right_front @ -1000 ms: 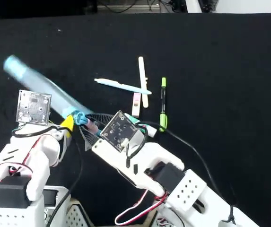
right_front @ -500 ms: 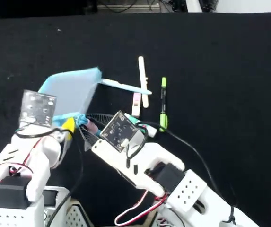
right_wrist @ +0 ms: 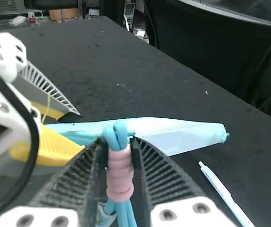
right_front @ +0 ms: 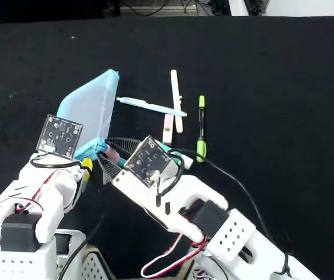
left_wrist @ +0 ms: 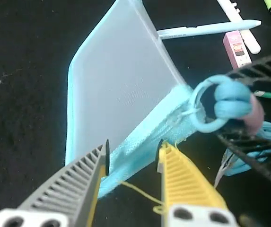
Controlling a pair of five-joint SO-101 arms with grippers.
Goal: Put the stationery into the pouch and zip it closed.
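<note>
The left claw (left_wrist: pixel 133 152) was part open by one end of the light blue pouch (left_wrist: pixel 121 90), which hung tilted up off the black bench (right_front: pixel 271 87). The right claw (right_wrist: pixel 118 142) was pinched tight on the pouch's blue-and-pink zip cord (right_wrist: pixel 119 170). Just beside the pouch lay 4 items: a blue pen (right_front: pixel 149 106) crossing a white pen (right_front: pixel 176 99), a pink eraser (right_front: pixel 168 127) and a green highlighter (right_front: pixel 201 128)

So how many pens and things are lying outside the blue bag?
4: a blue pen, a white pen crossing it, a small pink piece beside those, a green pen farther out. Another may hide under the right arm.
</note>
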